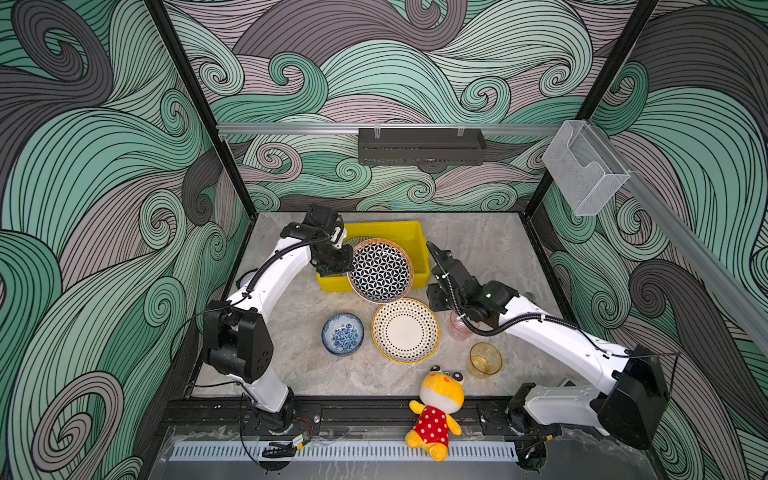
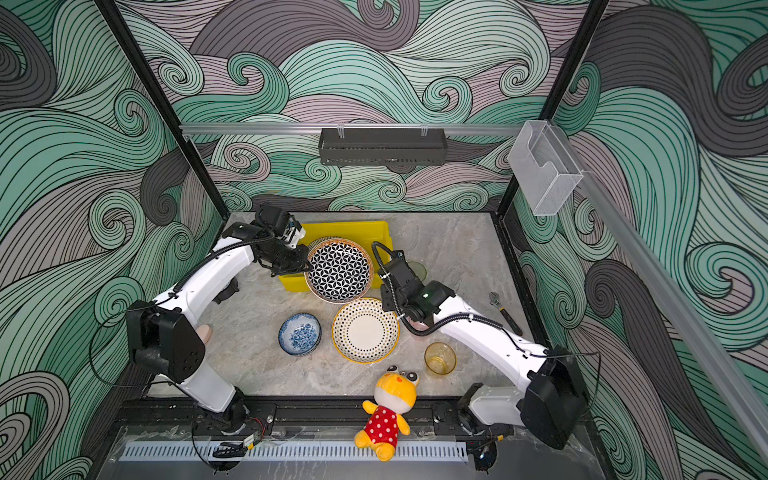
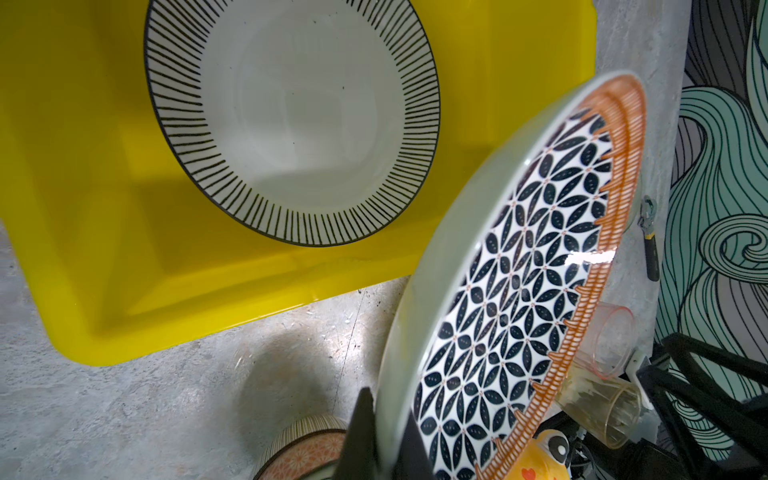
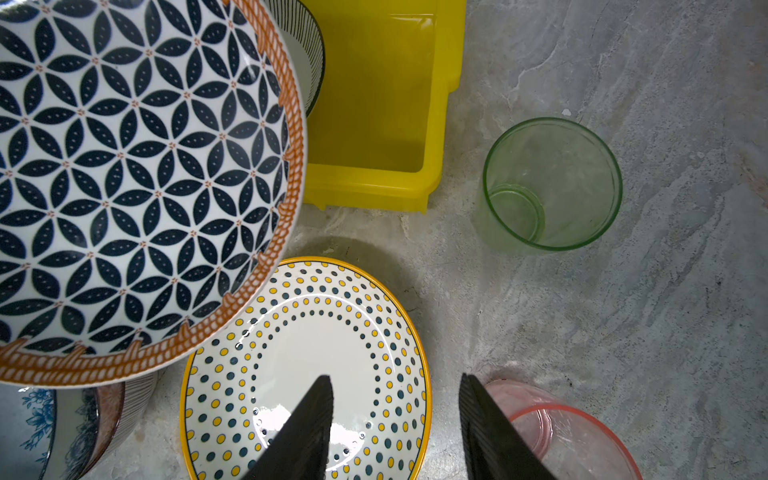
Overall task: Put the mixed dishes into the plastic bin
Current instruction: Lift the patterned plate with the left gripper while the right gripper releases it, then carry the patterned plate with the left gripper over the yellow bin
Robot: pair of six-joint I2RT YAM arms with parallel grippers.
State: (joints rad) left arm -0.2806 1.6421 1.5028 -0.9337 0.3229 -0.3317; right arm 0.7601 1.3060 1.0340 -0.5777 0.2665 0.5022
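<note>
Above the yellow bin (image 1: 399, 232), left pincer (image 1: 344, 266) grips the geometric plate (image 1: 380, 270); right pincer (image 4: 395, 386) gapes empty.

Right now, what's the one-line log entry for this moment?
left jaws: shut on geometric plate, raised partly over yellow bin | right jaws: open, empty | in bin: striped plate | outside bin: dotted plate

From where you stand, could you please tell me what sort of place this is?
Probably a robot test booth, not a real kitchen: wave-patterned walls box in a marble-look table, two white arms are mounted on its front rail, and dishes sit with a plush toy.
</note>
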